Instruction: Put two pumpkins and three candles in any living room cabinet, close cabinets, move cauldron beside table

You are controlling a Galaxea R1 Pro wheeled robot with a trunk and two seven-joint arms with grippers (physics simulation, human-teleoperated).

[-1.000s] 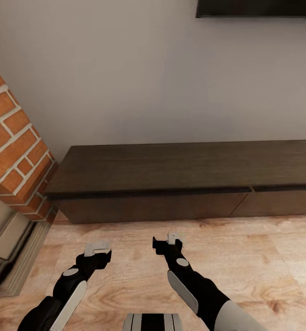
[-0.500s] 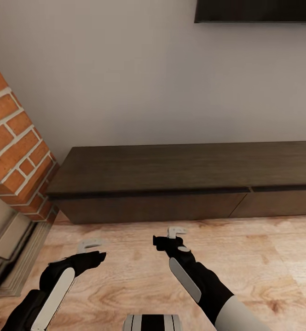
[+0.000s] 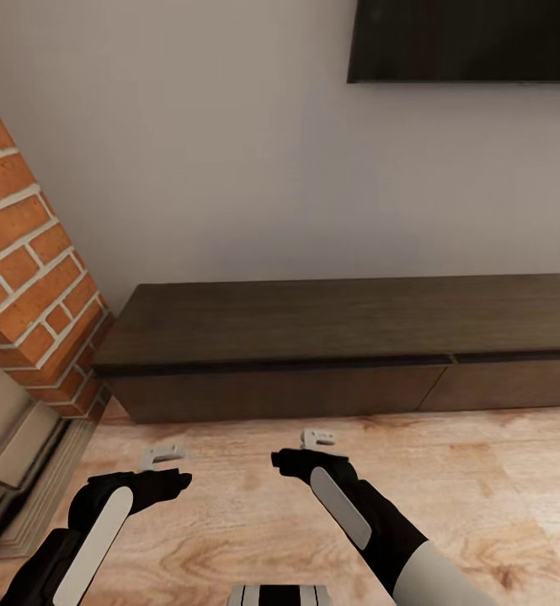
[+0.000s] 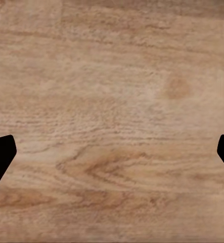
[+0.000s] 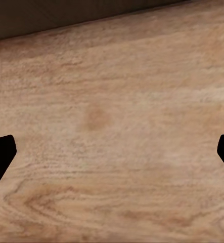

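The cabinet (image 3: 347, 332), a long low dark brown unit, stands against the wall ahead with its drawer fronts (image 3: 280, 391) flush and shut. My left gripper (image 3: 163, 459) and right gripper (image 3: 317, 439) hover over the wooden floor (image 3: 482, 488) a short way in front of it. Both are open with nothing between their fingers. In the left wrist view the black fingertips (image 4: 0, 157) stand far apart over bare floorboards. The right wrist view shows its fingertips (image 5: 0, 154) likewise spread, with the cabinet's foot (image 5: 66, 17) at the frame's edge. Pumpkins, candles, cauldron and table are out of view.
A red brick fireplace (image 3: 27, 278) juts out at the left, its hearth opening (image 3: 14, 471) close to my left arm. A dark flat panel (image 3: 465, 38) hangs on the wall above the cabinet. My base (image 3: 280, 593) shows at the bottom edge.
The whole view has tilted upward, so more of the wall panel shows. My left arm has drawn back and to the left. The right gripper has shifted only slightly.
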